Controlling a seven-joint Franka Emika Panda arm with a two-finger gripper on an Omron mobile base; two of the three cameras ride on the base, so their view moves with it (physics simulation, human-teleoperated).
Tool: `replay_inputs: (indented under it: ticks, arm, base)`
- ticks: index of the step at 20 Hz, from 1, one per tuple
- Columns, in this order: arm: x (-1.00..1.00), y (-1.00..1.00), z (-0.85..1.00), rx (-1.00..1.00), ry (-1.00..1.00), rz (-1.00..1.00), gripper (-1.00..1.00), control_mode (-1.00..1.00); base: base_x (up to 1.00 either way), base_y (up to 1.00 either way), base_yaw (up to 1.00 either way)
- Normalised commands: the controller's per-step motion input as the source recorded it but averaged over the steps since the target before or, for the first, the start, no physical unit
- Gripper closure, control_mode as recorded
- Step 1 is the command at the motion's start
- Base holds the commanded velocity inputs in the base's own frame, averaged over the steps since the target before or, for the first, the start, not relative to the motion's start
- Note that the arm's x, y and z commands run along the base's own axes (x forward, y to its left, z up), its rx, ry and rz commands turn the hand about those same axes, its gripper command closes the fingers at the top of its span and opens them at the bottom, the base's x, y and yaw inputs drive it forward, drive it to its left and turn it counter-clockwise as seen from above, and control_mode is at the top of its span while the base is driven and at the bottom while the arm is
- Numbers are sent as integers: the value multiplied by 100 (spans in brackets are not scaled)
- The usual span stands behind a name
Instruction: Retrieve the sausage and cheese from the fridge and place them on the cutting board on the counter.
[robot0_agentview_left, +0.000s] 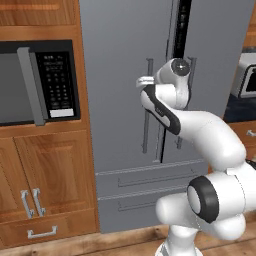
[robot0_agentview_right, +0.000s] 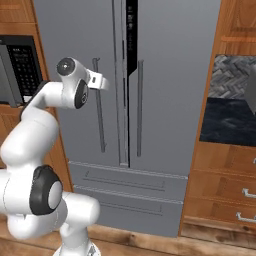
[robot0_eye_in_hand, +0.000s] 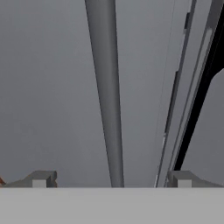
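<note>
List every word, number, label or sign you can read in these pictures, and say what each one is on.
Nothing here can be read.
Microwave: its black keypad panel carries rows of pale marks and a white strip at the bottom, all too small and blurred to read.
Fridge: the dark vertical strip between the doors has faint light specks, not legible.
Second appliance at the right edge: no readable text.

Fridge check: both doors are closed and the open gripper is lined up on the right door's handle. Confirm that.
Wrong on one count: it is the left door's handle, not the right's. The hand view shows that bar between the fingertips of the open gripper, with the door seam off to its right. The fridge doors are closed.
</note>
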Motion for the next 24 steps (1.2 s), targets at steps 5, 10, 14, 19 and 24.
replay_inputs:
  ticks: [5, 10, 14, 19, 24]
  arm:
    - [30, 0, -16, -1, 0, 0, -100, -100]
    - [36, 0, -6, 0, 0, 0, -100, -100]
    - [38, 0, -7, 0, 0, 0, -100, -100]
    - [39, 0, -5, 0, 0, 0, -100, -100]
    - [27, 0, -12, -1, 0, 0, -100, -100]
  base:
    - [0, 0, 0]
    - [0, 0, 0]
    - [0, 0, 0]
    - [0, 0, 0]
    - [0, 0, 0]
